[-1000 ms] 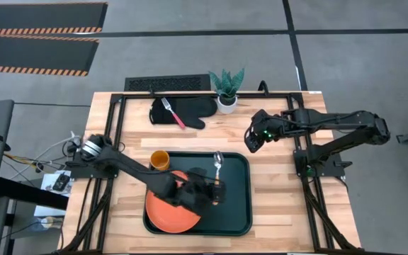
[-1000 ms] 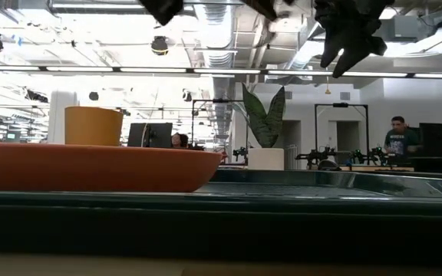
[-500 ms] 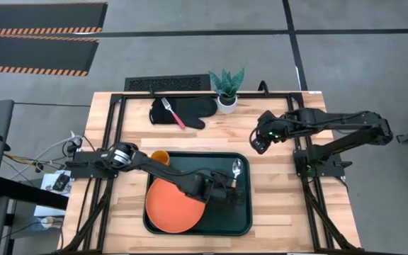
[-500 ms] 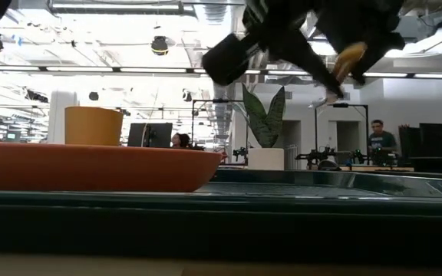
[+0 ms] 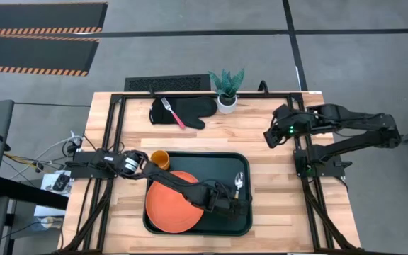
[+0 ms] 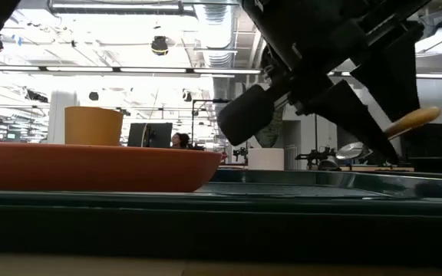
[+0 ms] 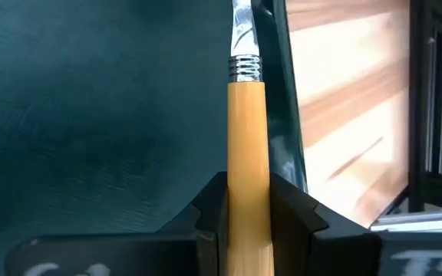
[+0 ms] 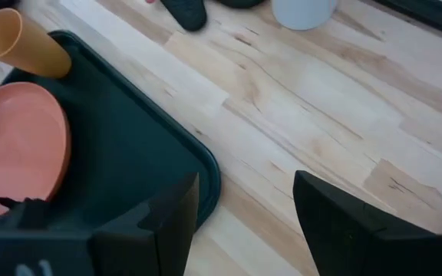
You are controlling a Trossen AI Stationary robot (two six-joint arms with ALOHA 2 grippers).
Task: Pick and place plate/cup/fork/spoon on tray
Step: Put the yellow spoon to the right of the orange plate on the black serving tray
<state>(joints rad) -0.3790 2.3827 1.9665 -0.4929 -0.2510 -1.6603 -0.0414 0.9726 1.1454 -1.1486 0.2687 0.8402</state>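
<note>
My left gripper (image 5: 227, 197) is low over the right part of the dark green tray (image 5: 214, 166) and shut on the spoon (image 5: 239, 181), which has a silver bowl and an orange-yellow handle. The orange plate (image 5: 171, 203) lies in the tray's left half. The orange-yellow cup (image 5: 159, 159) stands in the tray's far left corner. The fork (image 5: 172, 112), with its pink-red handle, lies on the black oven mitt (image 5: 190, 112) at the far edge. My right gripper (image 5: 270, 137) is open and empty above the bare table, right of the tray. My left gripper pinches the spoon's orange-yellow handle (image 7: 248, 165) between its two fingers (image 7: 209, 215), some way behind the metal collar. The handle's free end (image 6: 414, 117) sticks out behind the fingers. The spoon slants, its bowl (image 6: 351, 150) lower and close over the tray; whether it touches I cannot tell.
A white pot with a green plant (image 5: 226, 91) stands at the far edge beside the mitt. Bare wood lies between the tray's right rim (image 8: 209, 180) and my right arm's base. Black frame rails run along the table's left and right sides.
My left gripper has carried the spoon from the tray's middle toward its right rim and down, close over the tray floor. The spoon has tipped from steep to a shallower slant. My right gripper has drawn back toward the table's right edge.
</note>
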